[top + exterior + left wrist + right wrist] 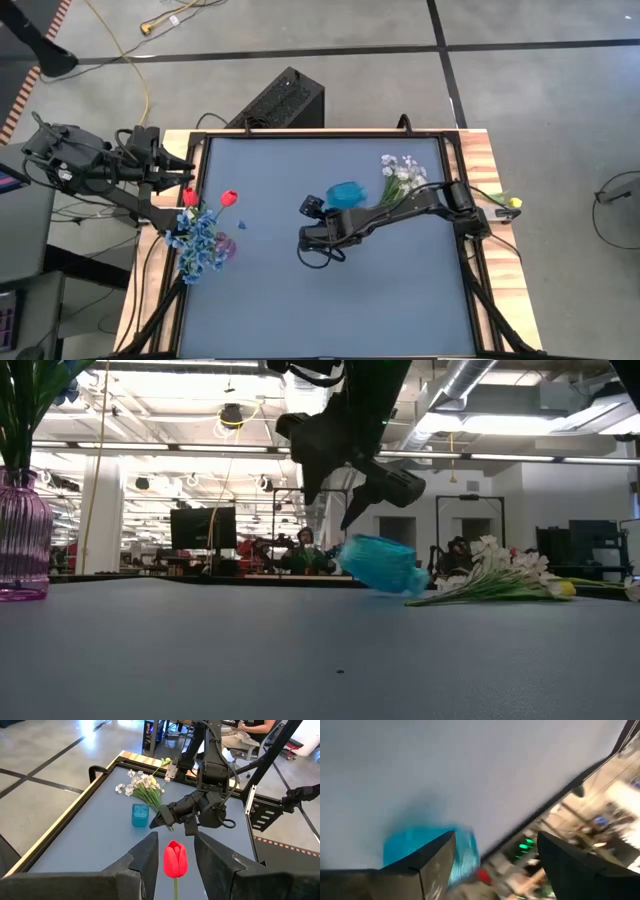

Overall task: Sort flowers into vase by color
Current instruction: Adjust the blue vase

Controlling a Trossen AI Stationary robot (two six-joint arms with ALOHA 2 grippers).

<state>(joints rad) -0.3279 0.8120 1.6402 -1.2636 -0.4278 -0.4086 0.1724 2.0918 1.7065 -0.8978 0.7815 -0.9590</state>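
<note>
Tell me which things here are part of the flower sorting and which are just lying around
Job: red tulip in front of the left gripper; white flowers; blue flowers in pink vase; tipped blue vase; right gripper, open.
Lying about: black box, yellow cable.

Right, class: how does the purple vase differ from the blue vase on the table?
The purple vase stands upright; the blue vase looks tilted in the low view. The purple vase holds green stems; the blue vase appears empty. The purple vase is at the table's left side; the blue vase is mid-table beside the white flowers. Both are small coloured vases.
</note>
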